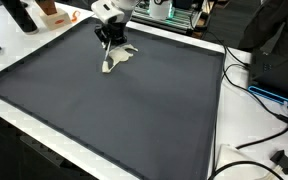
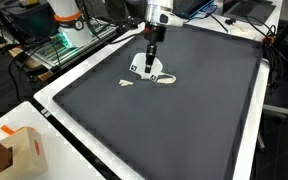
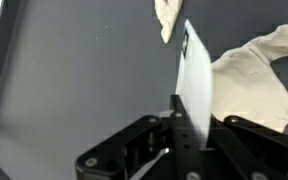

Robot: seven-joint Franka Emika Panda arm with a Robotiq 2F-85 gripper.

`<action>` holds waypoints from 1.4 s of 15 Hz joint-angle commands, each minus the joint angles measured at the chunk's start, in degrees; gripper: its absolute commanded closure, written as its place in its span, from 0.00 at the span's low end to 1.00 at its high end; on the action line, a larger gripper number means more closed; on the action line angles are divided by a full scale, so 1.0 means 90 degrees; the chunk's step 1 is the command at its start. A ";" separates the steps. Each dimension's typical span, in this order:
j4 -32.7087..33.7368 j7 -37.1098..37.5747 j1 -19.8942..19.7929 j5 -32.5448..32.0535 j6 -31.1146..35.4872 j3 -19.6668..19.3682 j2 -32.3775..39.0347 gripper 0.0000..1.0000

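While the black hand [image 3: 179,118] hangs over the dark grey table [image 1: 134,110], it is clamped on a thin white sheet [image 3: 196,80] standing on edge. A flattened piece of cream dough [image 3: 254,70] lies just beside it.

In an exterior view the fingers [image 2: 149,58] stand over the far middle of the worktop [image 2: 184,130], closed on a flat sheet [image 2: 144,68] that hangs edge-down beneath them. A piece of dough lies on the worktop just beside the sheet, at its four o'clock. A small scrap [image 2: 127,83] lies near, at its eight o'clock. A box [image 2: 24,150] sits off the worktop's rim, well apart at seven o'clock. In the wrist view the sheet rises at twelve o'clock from the fingers, with the dough at two o'clock.
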 commanded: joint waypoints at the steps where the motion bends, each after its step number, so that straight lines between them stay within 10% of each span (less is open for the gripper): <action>1: -0.0236 -0.0481 -0.0052 0.0327 0.0048 0.0091 -0.0265 0.99; 21: -0.1760 -0.4417 -0.0128 0.3911 0.1046 0.0249 -0.2311 0.99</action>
